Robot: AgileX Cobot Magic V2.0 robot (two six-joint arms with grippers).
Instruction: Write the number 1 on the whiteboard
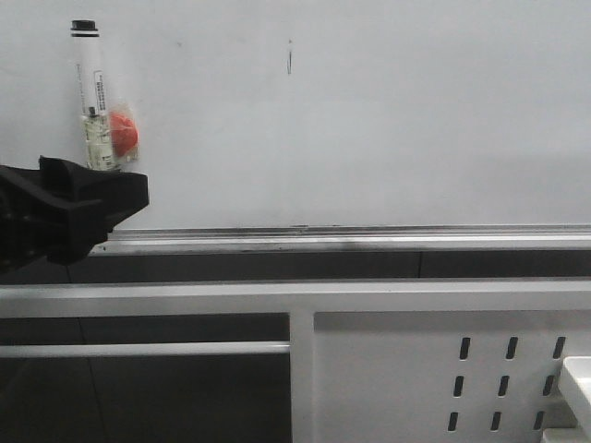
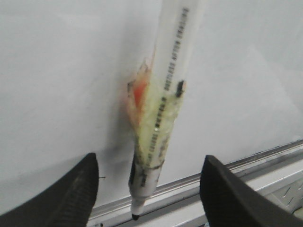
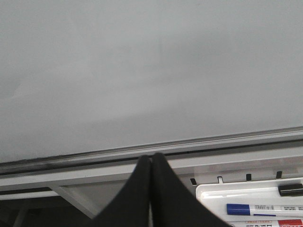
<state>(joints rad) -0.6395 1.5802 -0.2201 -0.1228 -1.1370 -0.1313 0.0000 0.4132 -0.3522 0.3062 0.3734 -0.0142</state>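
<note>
Right of the left tool (image 1: 102, 198), the number 1 (image 1: 289, 59).

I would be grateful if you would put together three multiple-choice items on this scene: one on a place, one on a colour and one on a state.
1. In the front view, where on the whiteboard is the number 1?
A. In the lower right corner
B. High up, to the right of the marker
C. Directly to the left of the marker

2. What colour is the patch on the marker's barrel?
A. Green
B. Blue
C. Red-orange

3. How does the right gripper stand?
A. Shut, fingertips together with nothing between them
B. Wide open
C. Out of view

Answers:
1 B: the thin dark stroke sits near the board's top, right of the marker.
2 C: the front and left wrist views both show a red-orange patch on the barrel.
3 A: the right wrist view shows the two black fingers pressed together.
</note>
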